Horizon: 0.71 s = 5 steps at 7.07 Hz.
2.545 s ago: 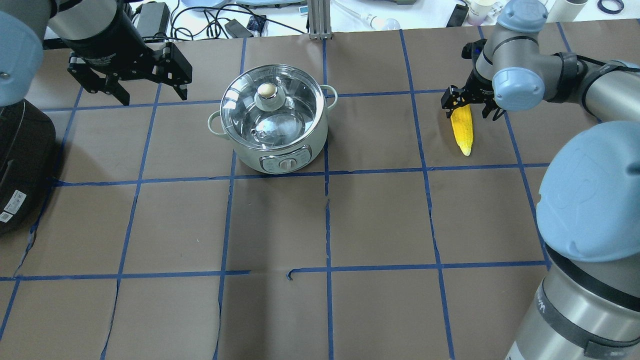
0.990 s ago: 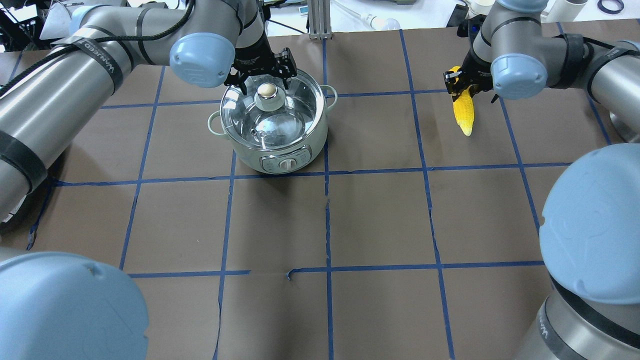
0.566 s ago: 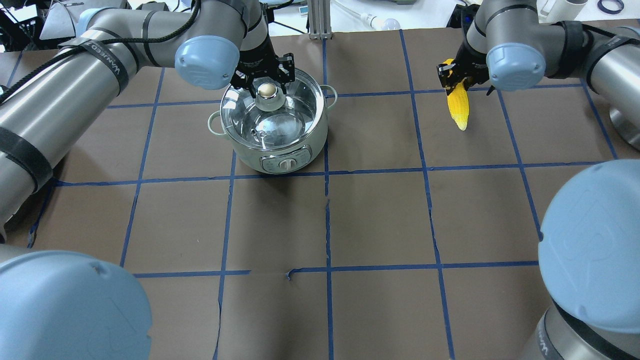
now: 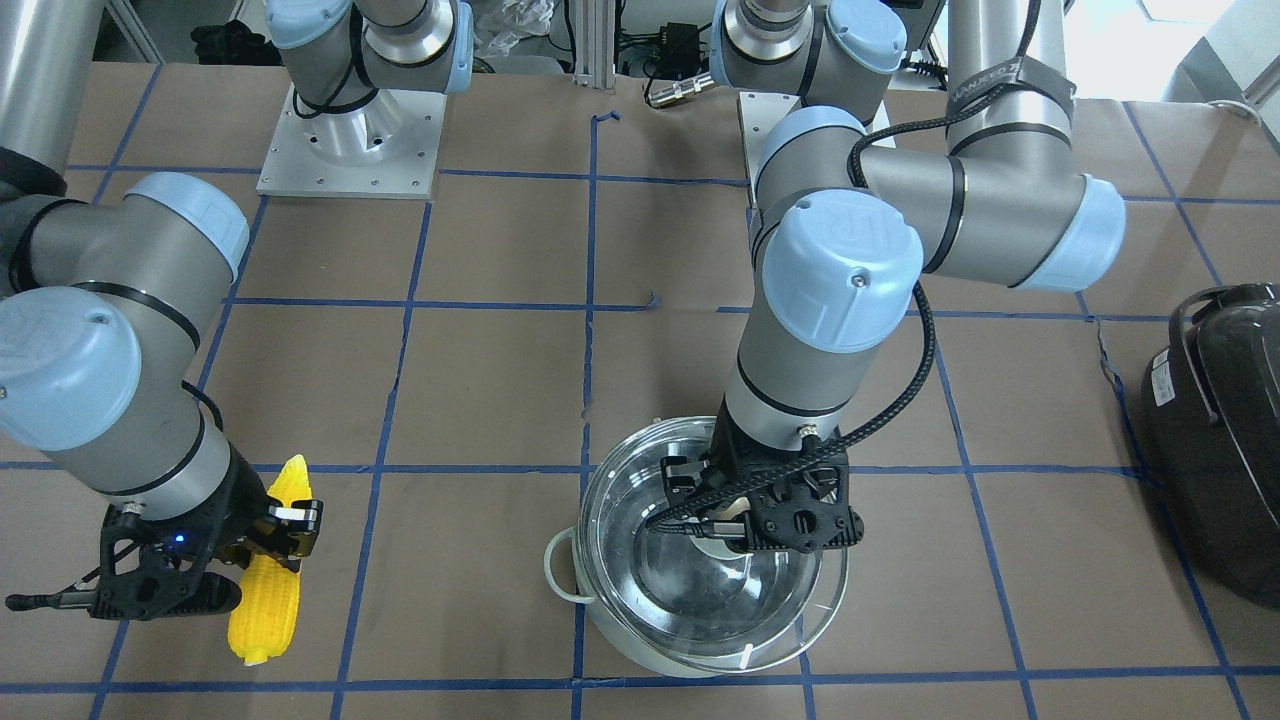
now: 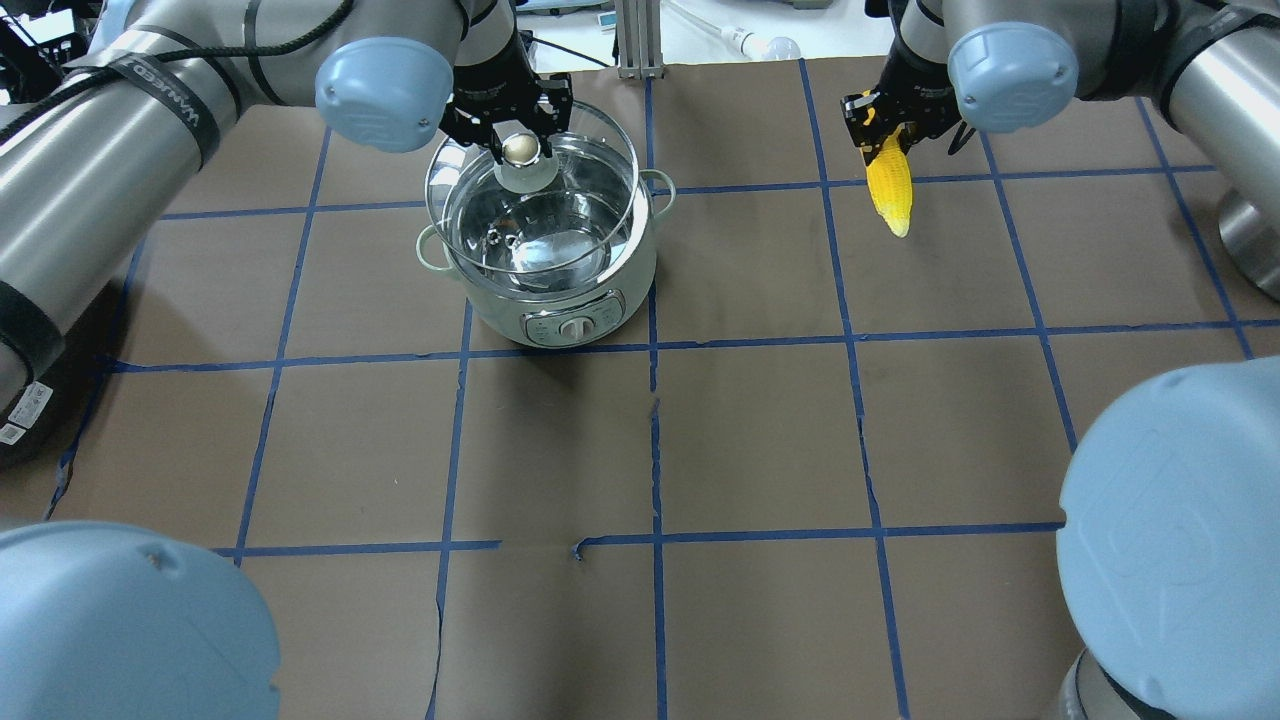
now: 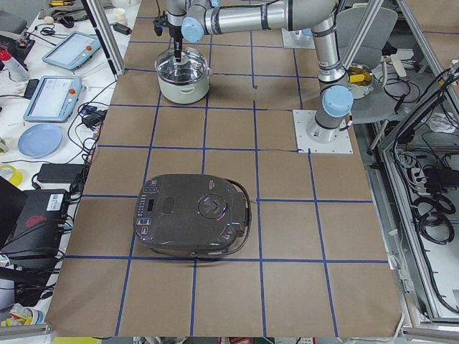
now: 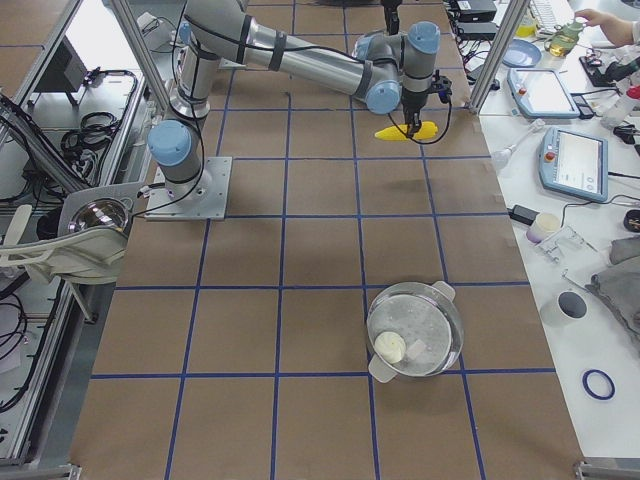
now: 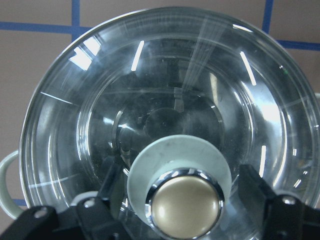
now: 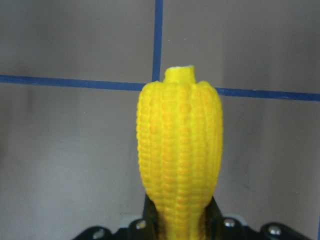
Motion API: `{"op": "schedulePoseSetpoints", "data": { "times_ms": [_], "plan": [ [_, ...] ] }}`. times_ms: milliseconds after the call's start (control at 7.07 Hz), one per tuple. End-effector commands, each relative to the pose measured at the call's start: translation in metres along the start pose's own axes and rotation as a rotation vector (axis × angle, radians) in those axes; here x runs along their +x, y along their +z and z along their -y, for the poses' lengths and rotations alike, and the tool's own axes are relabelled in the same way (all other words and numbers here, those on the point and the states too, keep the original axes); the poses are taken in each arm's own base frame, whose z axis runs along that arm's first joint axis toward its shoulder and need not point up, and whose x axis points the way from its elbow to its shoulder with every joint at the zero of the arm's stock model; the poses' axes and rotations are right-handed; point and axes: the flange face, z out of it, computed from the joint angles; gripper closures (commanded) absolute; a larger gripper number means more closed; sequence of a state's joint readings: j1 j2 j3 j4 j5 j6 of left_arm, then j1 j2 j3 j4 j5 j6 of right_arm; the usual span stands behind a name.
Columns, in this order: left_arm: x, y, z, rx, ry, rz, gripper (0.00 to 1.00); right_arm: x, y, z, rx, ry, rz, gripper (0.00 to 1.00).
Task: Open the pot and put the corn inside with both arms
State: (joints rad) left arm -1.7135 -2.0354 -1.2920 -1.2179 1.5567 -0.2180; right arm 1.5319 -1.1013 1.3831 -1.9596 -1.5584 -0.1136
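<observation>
The pot (image 5: 560, 310) stands on the brown table at centre left. My left gripper (image 5: 520, 148) is shut on the beige knob (image 8: 186, 205) of the glass lid (image 5: 600, 140) and holds the lid just above the pot's rim, shifted a little toward the far side. In the front-facing view the lid (image 4: 640, 500) hangs over the pot (image 4: 625, 645). My right gripper (image 5: 882, 122) is shut on the yellow corn (image 5: 889, 185), which hangs above the table to the pot's right. The corn fills the right wrist view (image 9: 180, 150).
A large dark grey appliance (image 6: 193, 222) sits at the table's end on my left, on the right in the front-facing view (image 4: 1215, 440). Cables, tablets and cups lie beyond the far table edge (image 5: 740, 40). Blue tape lines grid the brown table cover (image 5: 760, 450).
My left gripper came down over the pot, shut on the lid knob and raised the lid. My right gripper lifted the corn off the table and carried it up and toward the pot's side.
</observation>
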Motion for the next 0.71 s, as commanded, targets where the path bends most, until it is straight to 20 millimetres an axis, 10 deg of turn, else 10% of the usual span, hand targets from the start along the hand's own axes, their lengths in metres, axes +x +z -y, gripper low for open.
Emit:
{"op": "schedulePoseSetpoints", "data": {
  "times_ms": [0, 566],
  "plan": [
    [-0.093, -0.016, 0.033, -0.048, 0.102, 0.058, 1.00, -0.050, -0.052, -0.015, 0.021, -0.002, 0.007, 1.00],
    [-0.265, 0.040, 0.017, -0.245, 0.185, 0.068, 1.00, -0.253, -0.065, -0.059, 0.041, 0.178, 0.058, 1.00]
  ]
}}
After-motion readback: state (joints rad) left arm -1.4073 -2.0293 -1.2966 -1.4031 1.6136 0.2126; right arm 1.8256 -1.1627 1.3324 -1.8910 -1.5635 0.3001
